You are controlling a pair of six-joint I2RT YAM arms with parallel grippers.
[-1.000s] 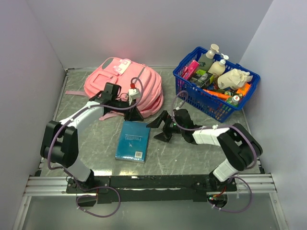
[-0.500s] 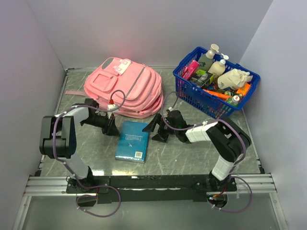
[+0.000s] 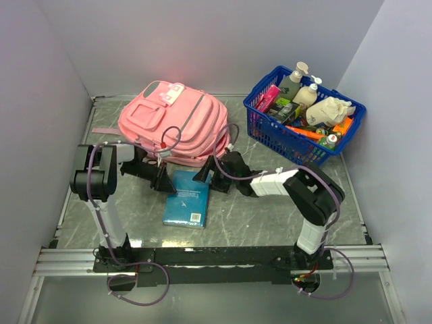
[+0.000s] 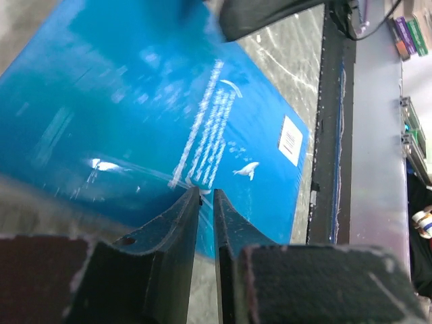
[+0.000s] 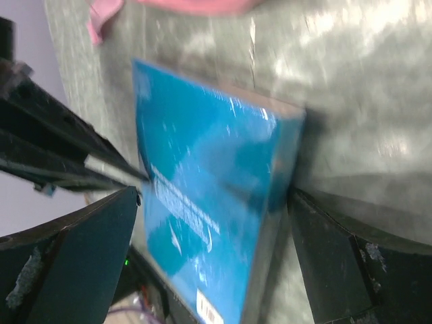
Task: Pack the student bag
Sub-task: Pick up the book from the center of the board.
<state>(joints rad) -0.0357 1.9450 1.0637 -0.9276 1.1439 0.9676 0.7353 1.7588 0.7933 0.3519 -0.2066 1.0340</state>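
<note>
Fingers of the right gripper (image 5: pixel 214 196) stand wide apart, one on each side of the blue book's right edge at its far end. Whether either finger (image 5: pixel 337 263) touches the cover cannot be told from the right wrist view. The book lies flat on the grey marbled table (image 3: pixel 270 216), its barcode corner toward the arm bases.

The left gripper (image 4: pixel 206 196) hangs over the same book, above its white lettering. Its two fingers (image 4: pixel 179 250) are drawn almost together, with only a thin slit between them and nothing held in it. From above, this gripper (image 3: pixel 164 185) sits at the middle of the book's left edge and the right gripper (image 3: pixel 206 181) at the far right corner, so the two face each other across the book.

The student bag (image 3: pixel 175 125) lies at the back left of the table, just beyond both grippers. Its pockets face up and a pink strap (image 3: pixel 104 129) trails off to the left. Neither gripper is on it.

A blue plastic basket (image 3: pixel 290 143) stands at the back right, well apart from the book. It is filled with bottles and small boxes.
</note>
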